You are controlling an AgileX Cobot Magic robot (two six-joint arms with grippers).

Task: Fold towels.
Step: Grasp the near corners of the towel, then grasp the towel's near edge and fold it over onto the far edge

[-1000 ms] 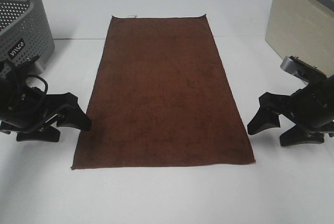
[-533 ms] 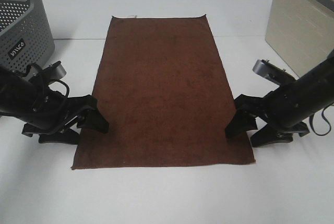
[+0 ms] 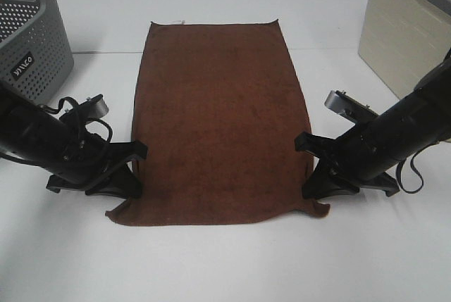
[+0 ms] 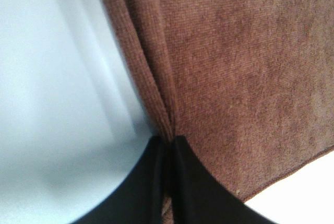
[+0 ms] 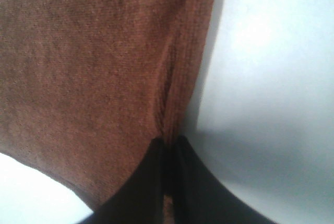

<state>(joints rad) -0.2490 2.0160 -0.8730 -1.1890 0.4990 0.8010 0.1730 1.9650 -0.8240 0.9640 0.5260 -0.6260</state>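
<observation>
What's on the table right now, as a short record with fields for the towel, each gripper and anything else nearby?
towel: dark brown, spread on the white table, long side running away from the camera; near corners puckered
left gripper: shut on the towel's left edge, close to the near corner
right gripper: shut on the towel's right edge, close to the near corner
basket: grey, perforated, far left, apart from the towel
fold: not yet made
</observation>
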